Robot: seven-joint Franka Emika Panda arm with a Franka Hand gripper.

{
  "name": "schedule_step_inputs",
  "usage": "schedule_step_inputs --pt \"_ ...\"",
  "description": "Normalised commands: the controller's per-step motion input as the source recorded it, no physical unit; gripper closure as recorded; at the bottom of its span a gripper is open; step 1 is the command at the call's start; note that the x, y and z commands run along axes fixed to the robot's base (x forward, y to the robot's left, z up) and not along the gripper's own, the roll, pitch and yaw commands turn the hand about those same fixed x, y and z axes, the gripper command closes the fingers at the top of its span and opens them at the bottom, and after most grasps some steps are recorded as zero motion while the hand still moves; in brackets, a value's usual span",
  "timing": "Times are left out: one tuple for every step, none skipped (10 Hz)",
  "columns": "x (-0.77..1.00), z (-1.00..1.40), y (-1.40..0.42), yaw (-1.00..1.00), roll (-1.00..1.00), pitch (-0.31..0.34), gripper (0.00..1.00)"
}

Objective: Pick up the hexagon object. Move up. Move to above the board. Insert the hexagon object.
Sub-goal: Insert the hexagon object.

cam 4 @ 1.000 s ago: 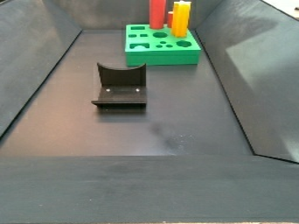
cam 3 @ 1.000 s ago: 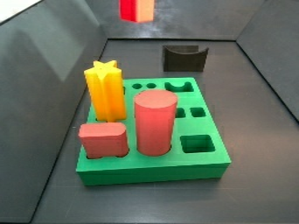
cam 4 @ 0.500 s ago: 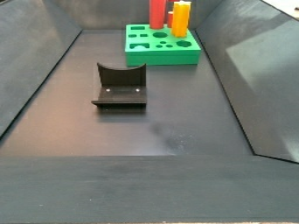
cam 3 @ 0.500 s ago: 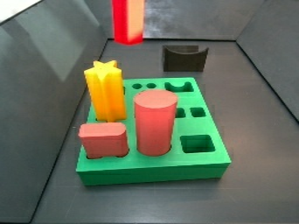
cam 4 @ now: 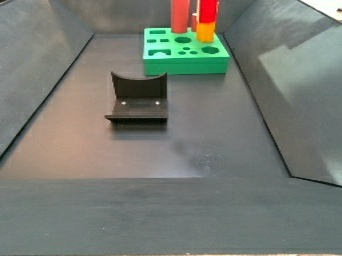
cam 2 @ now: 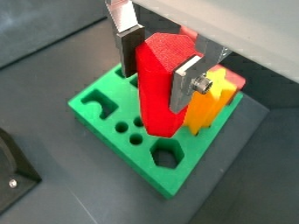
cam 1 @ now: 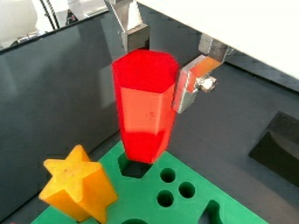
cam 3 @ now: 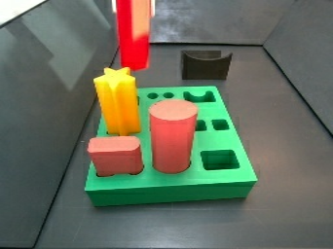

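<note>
Gripper (cam 1: 163,63) clamped on hexagon object (cam 1: 145,105), which I see upright above the board (cam 2: 105,90), its lower end near a cutout beside the yellow star peg (cam 1: 77,181).

the floor (cam 4: 187,150) is a dark grey, matte sheet with sloped dark walls rising on either side. in a side view the board (cam 4: 186,58), a flat bright green block with cutouts, lies directly on it at upper centre; in a side view it fills the lower middle (cam 3: 235,182). the fixture (cam 4: 136,100) stands on the floor left of centre, well apart from the board. the gripper (cam 1: 163,61) hangs above the board, off the floor.
</note>
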Motion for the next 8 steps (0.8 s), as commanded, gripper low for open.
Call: schedule_step_inputs --pt "-0.15 -0.46 0.15 0.0 0.0 -0.01 1.0" --pt "-0.13 -0.47 0.13 0.0 0.0 -0.009 1.0" --pt "-0.05 -0.08 0.0 0.0 -0.02 -0.05 1.0" --pt "0.0 0.0 0.0 0.0 0.0 -0.029 1.0" --pt "0.0 -0.33 -0.05 0.08 0.0 -0.091 1.0" --pt "-0.12 -0.44 0.0 0.09 -0.01 -0.147 1.0" --pt "-0.08 -0.39 0.0 0.09 0.0 -0.113 1.0" --pt "-0.06 -0.29 0.0 0.08 -0.02 -0.107 1.0"
